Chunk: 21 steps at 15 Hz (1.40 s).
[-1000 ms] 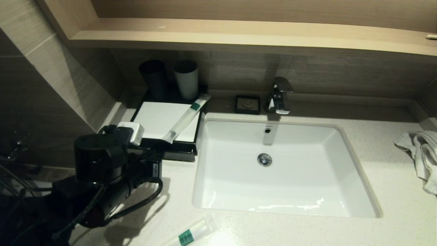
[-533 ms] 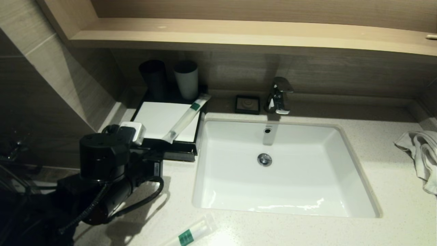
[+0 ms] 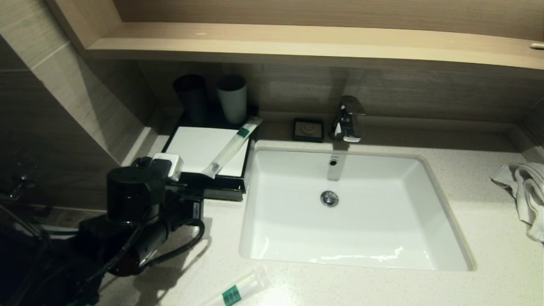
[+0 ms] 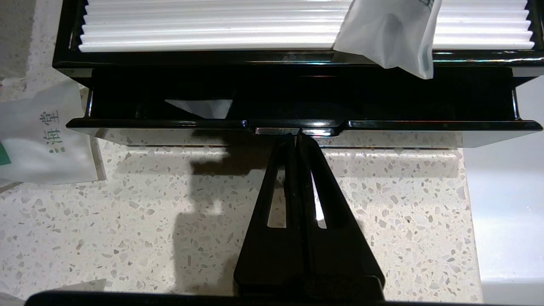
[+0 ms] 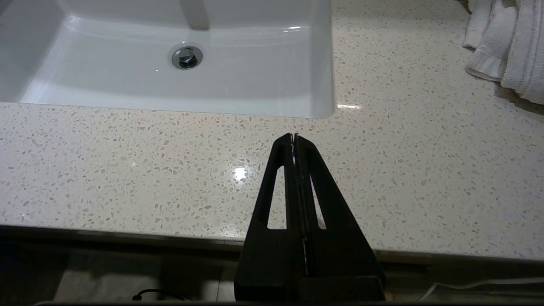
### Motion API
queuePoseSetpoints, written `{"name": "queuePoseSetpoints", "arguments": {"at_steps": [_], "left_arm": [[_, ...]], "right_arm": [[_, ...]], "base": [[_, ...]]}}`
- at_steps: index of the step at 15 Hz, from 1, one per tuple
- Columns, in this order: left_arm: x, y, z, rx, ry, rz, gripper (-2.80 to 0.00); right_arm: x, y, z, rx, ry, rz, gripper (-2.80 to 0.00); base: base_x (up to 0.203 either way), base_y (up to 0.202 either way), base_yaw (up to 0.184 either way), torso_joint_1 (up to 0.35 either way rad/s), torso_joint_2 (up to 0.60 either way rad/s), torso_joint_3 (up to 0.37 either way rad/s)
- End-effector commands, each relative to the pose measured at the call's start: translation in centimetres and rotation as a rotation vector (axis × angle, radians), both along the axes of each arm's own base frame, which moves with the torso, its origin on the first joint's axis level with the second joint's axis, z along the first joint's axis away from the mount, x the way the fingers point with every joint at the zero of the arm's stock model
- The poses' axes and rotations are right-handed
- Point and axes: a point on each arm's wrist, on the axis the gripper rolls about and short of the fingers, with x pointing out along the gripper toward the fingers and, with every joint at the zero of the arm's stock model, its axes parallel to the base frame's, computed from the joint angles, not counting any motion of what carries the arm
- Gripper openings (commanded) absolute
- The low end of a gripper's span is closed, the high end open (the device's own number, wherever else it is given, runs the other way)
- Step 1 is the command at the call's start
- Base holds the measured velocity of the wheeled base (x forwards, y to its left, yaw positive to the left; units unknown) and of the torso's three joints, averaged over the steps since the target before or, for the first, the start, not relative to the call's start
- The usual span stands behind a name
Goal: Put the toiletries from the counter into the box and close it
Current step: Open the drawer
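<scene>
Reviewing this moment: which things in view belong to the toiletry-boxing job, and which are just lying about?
Part of the job:
- box, drawer open
- long tube lying on the box
- long tube on the counter
- sachet beside the box
- left gripper, shut, at the drawer front

Lying about:
- two cups
- soap dish
- faucet
- towel
- right gripper, shut, idle
</scene>
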Motion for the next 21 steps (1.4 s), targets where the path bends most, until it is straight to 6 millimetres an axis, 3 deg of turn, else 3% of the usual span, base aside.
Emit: {"name": "queuePoseSetpoints", "arguments": {"at_steps": [1, 21], "left_arm": [[0.34, -0.06, -0.12, -0.001, -0.002, 0.006, -2.8], [1.24, -0.35, -0.13, -0.004, -0.007, 0.012, -2.8]], "right_arm": [[0.0, 0.0, 0.0, 0.0, 0.0, 0.0, -2.8], [0.0, 0.0, 0.0, 0.0, 0.0, 0.0, -2.8]], "base": [[0.0, 0.0, 0.0, 0.0, 0.0, 0.0], [0.0, 0.0, 0.0, 0.0, 0.0, 0.0]]}}
